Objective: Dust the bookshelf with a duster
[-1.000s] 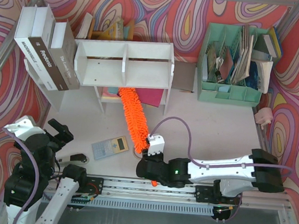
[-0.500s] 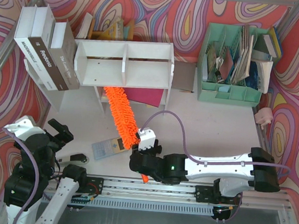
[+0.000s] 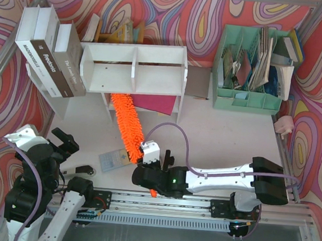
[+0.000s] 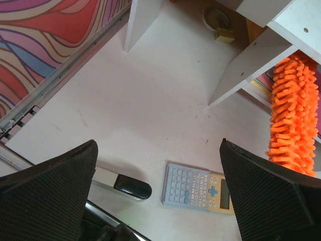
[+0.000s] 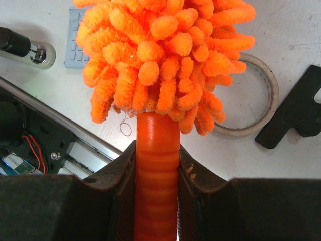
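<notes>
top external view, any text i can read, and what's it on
"MADEMOISELLE": spine of the leftmost big book
"Red...": spine of the next book, rest blurred
"The...": spine of the third book, rest too small
keys of the calculator: too small to read

We see the duster [image 3: 126, 120] as fluffy orange cloth nubs on a ribbed, glossy plastic handle [image 5: 156, 155]. The bookshelf [image 3: 155, 55] looks like matt white painted wood. The counter [image 4: 150, 110] is smooth, matt and faintly scuffed. The left tool [image 4: 158, 145] has fingers [image 4: 47, 193] of black, finely textured matt material; the calculator [image 4: 198, 187] is plastic.
</notes>
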{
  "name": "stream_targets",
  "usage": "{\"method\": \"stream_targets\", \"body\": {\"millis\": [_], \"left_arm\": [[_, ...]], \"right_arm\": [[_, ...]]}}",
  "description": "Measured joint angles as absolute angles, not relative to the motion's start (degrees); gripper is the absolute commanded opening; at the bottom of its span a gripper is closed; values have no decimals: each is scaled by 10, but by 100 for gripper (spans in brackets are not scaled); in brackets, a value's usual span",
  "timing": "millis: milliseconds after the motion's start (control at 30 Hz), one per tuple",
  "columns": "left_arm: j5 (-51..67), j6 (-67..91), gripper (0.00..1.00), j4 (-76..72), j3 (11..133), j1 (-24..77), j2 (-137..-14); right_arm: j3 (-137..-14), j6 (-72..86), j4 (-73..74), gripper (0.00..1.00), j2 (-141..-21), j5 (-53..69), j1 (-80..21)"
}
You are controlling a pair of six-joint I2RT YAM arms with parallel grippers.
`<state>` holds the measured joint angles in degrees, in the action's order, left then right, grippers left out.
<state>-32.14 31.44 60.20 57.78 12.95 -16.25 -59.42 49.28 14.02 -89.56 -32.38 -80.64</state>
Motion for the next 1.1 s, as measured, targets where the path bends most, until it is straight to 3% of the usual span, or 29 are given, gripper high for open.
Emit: {"method": "stream_targets", "body": {"millis": [1100], "left_arm": [[-321, 314, 98, 602, 578, 127, -165]], "right_arm": [[-559, 484, 183, 0, -835, -337, -843]]}}
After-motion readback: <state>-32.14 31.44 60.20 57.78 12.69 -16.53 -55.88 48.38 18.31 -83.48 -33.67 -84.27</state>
